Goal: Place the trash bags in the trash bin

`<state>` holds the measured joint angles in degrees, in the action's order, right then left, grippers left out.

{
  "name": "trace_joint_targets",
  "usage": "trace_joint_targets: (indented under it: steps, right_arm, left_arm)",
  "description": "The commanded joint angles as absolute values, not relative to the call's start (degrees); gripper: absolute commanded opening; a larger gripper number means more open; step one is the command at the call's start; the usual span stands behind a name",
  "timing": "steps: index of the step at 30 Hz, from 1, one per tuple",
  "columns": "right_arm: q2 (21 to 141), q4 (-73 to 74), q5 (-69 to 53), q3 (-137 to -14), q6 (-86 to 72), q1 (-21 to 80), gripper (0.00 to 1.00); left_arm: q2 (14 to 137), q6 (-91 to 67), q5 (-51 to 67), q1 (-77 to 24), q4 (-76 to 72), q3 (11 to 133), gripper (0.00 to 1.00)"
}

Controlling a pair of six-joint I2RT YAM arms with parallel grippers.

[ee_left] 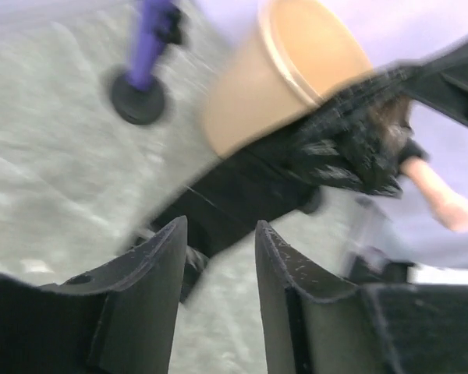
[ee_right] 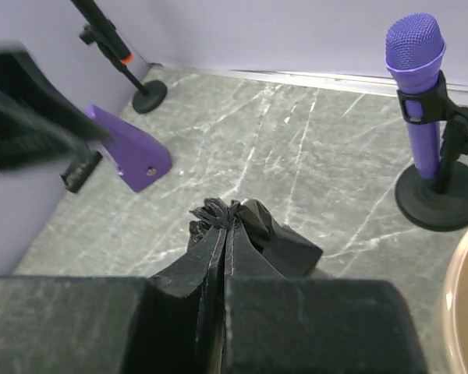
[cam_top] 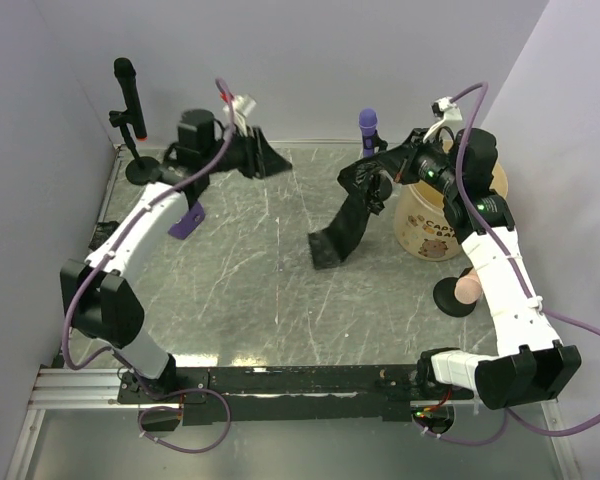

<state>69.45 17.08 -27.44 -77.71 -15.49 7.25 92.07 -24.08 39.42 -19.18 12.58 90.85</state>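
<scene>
upper left of the top view: left gripper (cam_top: 263, 160) above the table (cam_top: 240, 290), jaws parted, nothing between them. centre: one trash bag (cam_top: 340, 228) hanging as a long black strip, lower end seeming to rest on the table, upper end bunched and pinched tight in the right gripper (cam_top: 390, 168). right of centre: trash bin (cam_top: 432, 232) upright just beside the bag, mouth largely hidden. judged partway: bag gripped, not yet inside. left to do: carry over the rim, release. no other bag visible.
</scene>
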Motion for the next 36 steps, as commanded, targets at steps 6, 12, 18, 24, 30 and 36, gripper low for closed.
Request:
trace_joint_targets:
  steps: [6, 12, 18, 24, 30, 36]
  right_arm:
    - [71.4, 12.3, -28.2, -82.6, -25.0, 7.3, 0.00]
    - [72.3, 13.5, -29.4, -83.0, -25.0, 7.3, 0.00]
    - [72.2, 13.4, -30.1, -82.9, -24.8, 7.5, 0.00]
    - [72.2, 14.4, -30.7, -83.5, -23.3, 7.6, 0.00]
    - [72.5, 15.0, -31.2, -82.8, -21.9, 7.8, 0.00]
    - [74.9, 16.5, -30.3, -84.8, -15.1, 7.2, 0.00]
  left_arm:
    - [93.2, -43.1, 46.1, -28.1, -24.2, 76.3, 0.58]
    - [99.1, -50.3, 41.9, -28.7, -32.2, 79.3, 0.65]
    - [104.4, -51.6, 38.9, -29.7, -34.6, 81.9, 0.66]
    - [108.8, -50.5, 38.1, -31.5, -36.8, 86.2, 0.65]
    - [111.4, -48.0, 36.8, -31.8, -35.9, 89.6, 0.51]
    - [109.8, -43.5, 42.1, -31.8, -34.8, 89.1, 0.01]
